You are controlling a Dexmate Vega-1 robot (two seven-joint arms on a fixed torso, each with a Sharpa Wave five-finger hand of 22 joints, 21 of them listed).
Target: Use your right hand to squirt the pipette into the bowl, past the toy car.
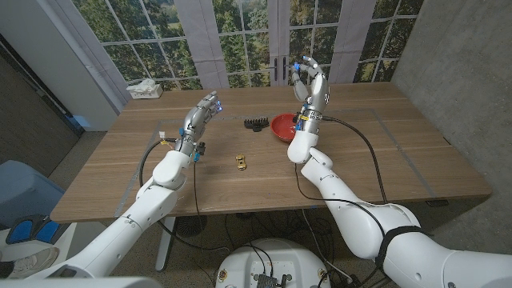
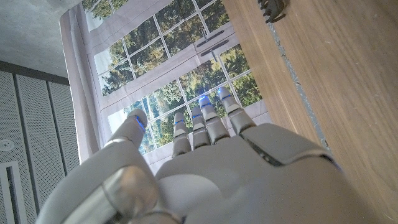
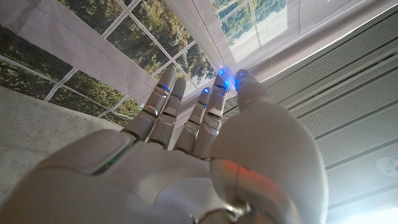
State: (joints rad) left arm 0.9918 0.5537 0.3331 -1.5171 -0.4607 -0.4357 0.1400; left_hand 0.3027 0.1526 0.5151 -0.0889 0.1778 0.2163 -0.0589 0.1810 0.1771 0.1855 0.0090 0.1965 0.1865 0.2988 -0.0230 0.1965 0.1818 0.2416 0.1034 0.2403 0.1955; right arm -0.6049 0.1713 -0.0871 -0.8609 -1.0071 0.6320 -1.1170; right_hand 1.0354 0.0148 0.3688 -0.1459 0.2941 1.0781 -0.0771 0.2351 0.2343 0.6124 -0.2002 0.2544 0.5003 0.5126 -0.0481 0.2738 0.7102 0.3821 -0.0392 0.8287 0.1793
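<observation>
— Where's my right hand (image 1: 311, 84)?
— Raised above the red bowl (image 1: 282, 126), fingers upright and close together; I can't tell whether they pinch the pipette.
— Toy car (image 1: 240, 161)?
— Nearer me, left of the bowl (left hand (image 1: 202, 114) open, empty).

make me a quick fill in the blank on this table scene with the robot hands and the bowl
1. The bowl on the table is coloured ____.
2. The small yellow thing on the table between the two arms is a toy ____.
3. The hand raised above the bowl is the robot's ____ hand.
4. The black comb lies on the bowl's ____ side in the head view.

Missing words: red; car; right; left
</observation>
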